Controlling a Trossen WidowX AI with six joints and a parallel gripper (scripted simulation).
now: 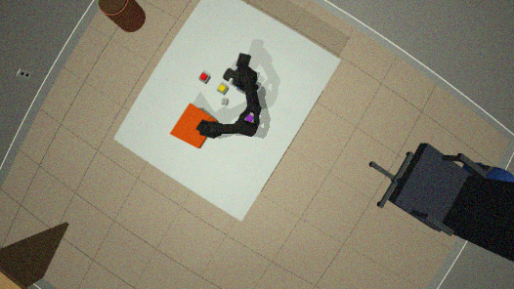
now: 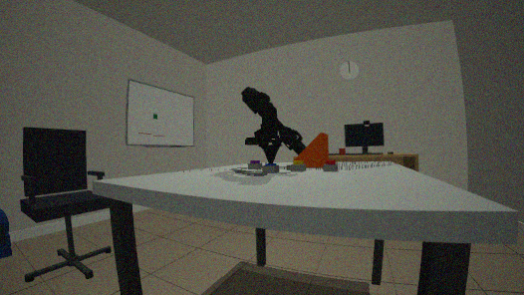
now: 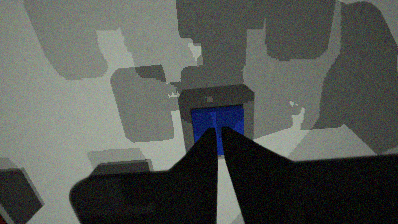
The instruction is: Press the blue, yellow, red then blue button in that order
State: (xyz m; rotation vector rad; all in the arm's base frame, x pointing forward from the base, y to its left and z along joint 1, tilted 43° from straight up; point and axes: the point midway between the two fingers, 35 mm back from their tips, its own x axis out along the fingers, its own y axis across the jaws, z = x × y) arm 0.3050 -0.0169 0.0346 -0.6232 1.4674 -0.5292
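The gripper points straight down, its two dark fingers brought together with only a thin slit between them and nothing held. Their tips sit over the near edge of the blue button, which lies in a grey housing on the white table. Seen from above, the yellow button is beside the arm, with a small grey block near it and the red button farther along. An orange block lies by the arm's base.

Pincer over button; two more buttons beside; block near.
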